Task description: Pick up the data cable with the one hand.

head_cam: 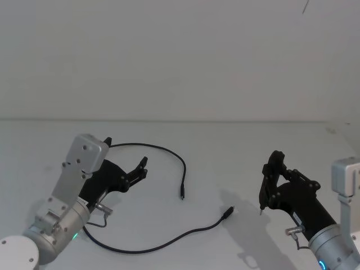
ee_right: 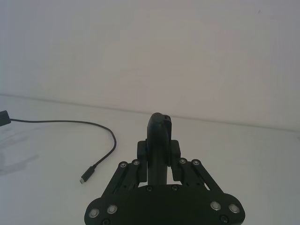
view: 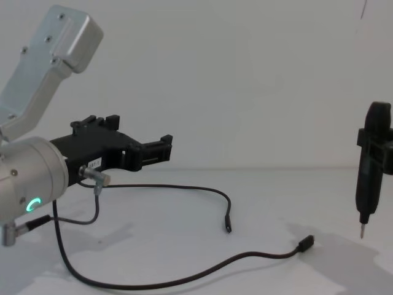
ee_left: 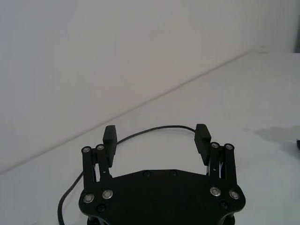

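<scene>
Data cable lies ungrasped below the open-fingered left gripper, which must next descend and close; the right gripper holds a black tool.

Wht table, plain wall at back

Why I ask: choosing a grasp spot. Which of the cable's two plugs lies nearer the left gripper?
The farther-back plug, ending the arc beside the left gripper; the other plug lies nearer the right gripper.
</scene>
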### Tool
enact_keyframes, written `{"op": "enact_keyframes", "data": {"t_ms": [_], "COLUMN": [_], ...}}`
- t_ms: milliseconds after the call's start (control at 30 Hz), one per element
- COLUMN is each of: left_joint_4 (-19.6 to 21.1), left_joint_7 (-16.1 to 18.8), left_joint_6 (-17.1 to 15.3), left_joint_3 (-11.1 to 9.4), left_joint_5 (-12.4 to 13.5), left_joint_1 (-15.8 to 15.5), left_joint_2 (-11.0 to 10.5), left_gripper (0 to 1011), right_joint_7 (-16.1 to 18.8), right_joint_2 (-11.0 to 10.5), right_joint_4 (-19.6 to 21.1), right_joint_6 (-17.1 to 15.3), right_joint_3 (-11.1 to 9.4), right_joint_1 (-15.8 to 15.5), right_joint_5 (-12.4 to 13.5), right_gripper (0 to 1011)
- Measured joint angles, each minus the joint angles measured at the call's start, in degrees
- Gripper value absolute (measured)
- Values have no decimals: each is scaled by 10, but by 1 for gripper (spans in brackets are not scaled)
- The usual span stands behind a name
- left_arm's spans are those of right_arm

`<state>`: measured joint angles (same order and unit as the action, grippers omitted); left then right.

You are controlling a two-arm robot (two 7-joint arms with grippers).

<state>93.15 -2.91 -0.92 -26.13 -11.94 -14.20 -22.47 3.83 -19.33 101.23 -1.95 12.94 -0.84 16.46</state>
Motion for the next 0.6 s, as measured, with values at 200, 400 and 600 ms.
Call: {"op": "enact_keyframes", "data": {"t_ms": [200, 400, 600], "left_joint_4": [1, 5, 9], "left_joint_7": [-35, -83, -131], "left_joint_6": [-5, -17, -36], "left_joint_3": [-2, -3, -5], "left_joint_5": [-11, -27, -44], "left_joint_1": [-9, -22, -37], "left_joint_2": [-11, -27, -42], "left_gripper": [1001, 1001, 1001], "right_joint_7": [0, 0, 0], "right_joint_2": [0, 0, 0], "right_joint_4": [0, 0, 0], "right_joint_6": [0, 0, 0], "right_joint_3": [0, 0, 0], "right_joint_1": [0, 0, 0], "right_joint_5": [0, 0, 0], "right_gripper": [279, 279, 279]}}
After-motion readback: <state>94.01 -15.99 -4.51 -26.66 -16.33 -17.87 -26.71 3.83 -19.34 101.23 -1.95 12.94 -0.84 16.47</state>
